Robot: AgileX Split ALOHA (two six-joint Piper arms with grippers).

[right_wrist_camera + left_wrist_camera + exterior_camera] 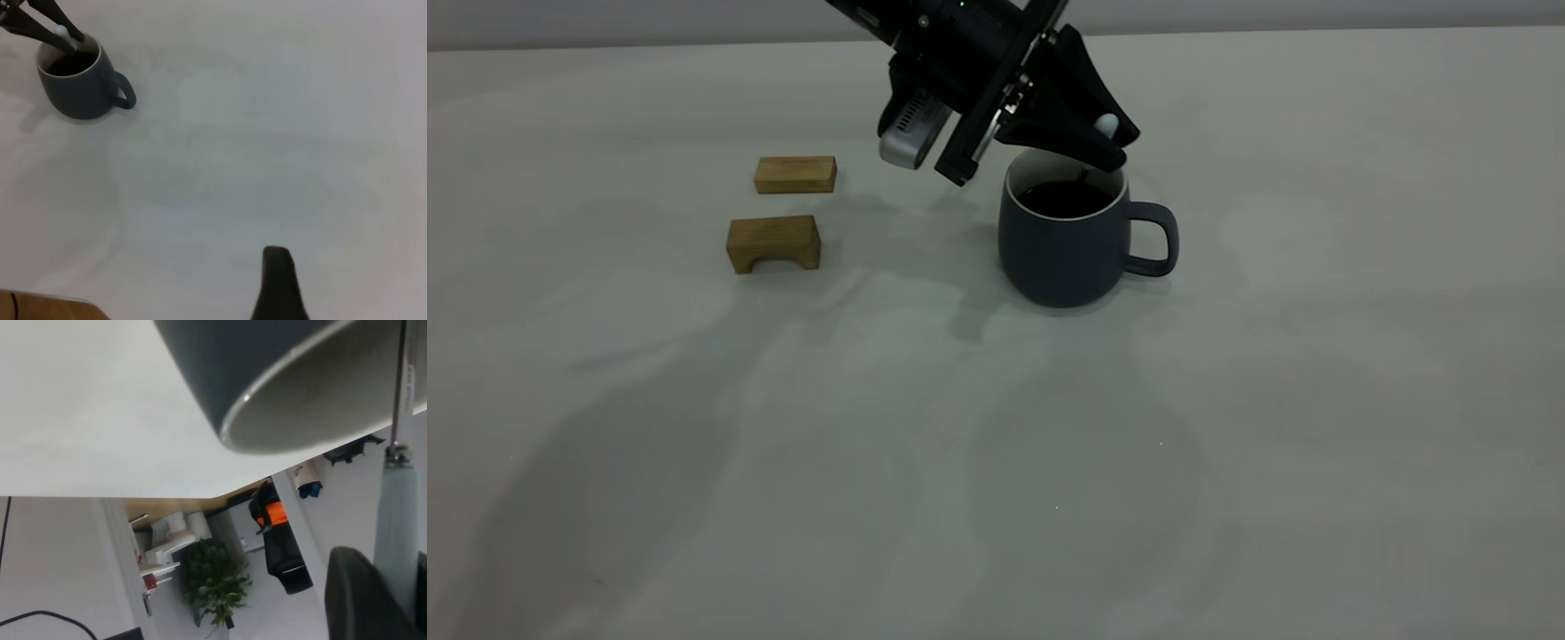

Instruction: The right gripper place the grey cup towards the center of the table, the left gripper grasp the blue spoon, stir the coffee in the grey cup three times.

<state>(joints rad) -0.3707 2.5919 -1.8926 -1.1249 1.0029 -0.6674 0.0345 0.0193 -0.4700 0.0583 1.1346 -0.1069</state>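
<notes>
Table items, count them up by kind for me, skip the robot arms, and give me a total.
Cup, with coffee in it: 1
Spoon, held in the left gripper over the cup: 1
Wooden blocks, one flat and one arched: 2
Total: 4

A rounded slate-grey ceramic-looking mug [1063, 253] has a matt, smooth outside and a paler, smooth lining. The near-black liquid [1063, 200] in it looks glossy. A slim spoon [398, 520] has a thin, shiny metal neck and a pale blue, smooth, plastic-looking handle. Black matt plastic fingers of the left gripper [1089, 142] are clamped on it, beside a silvery ribbed metal-looking block [909, 135]. Two tan blocks [774, 242] show wood grain, unvarnished. The pale grey-white table top [996, 462] looks matt and smooth.
</notes>
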